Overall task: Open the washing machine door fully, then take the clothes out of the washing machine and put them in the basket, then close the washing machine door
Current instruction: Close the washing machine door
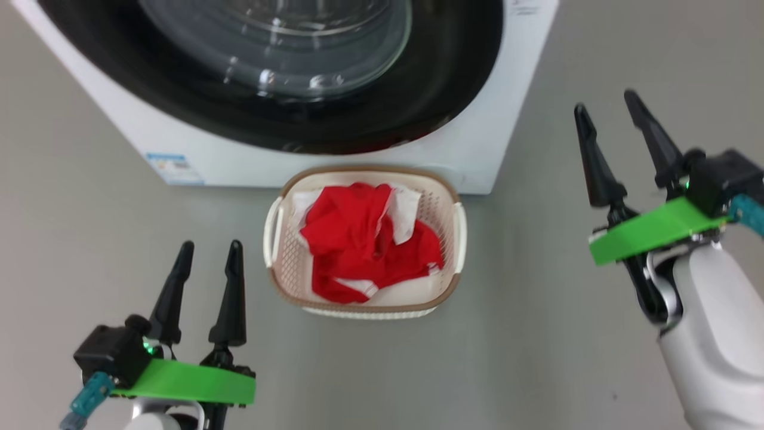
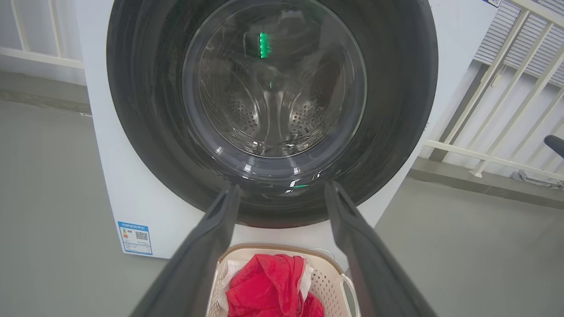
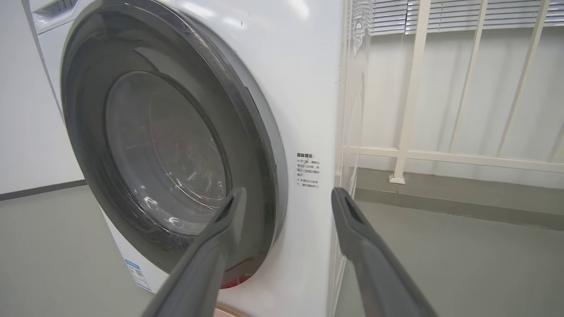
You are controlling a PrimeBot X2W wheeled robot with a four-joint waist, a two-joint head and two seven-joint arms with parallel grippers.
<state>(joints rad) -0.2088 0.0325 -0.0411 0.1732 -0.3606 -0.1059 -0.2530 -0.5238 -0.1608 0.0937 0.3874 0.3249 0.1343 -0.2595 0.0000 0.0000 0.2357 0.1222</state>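
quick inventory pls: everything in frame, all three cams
washing machine: 1, white, on the floor straight ahead
door: 1, black rim with clear glass, shut on the machine's front
basket: 1, cream with brown rim, on the floor just in front of the machine, below the door
clothes: one heap, red with white, in the basket
sticker: 1, blue and white, lower left of the machine's front
railing: cream, along the wall beside the machine
floor: grey
left gripper: 1, black fingers, green mount, open and empty, left of the basket
right gripper: 1, same colours, open and empty, right of the machine
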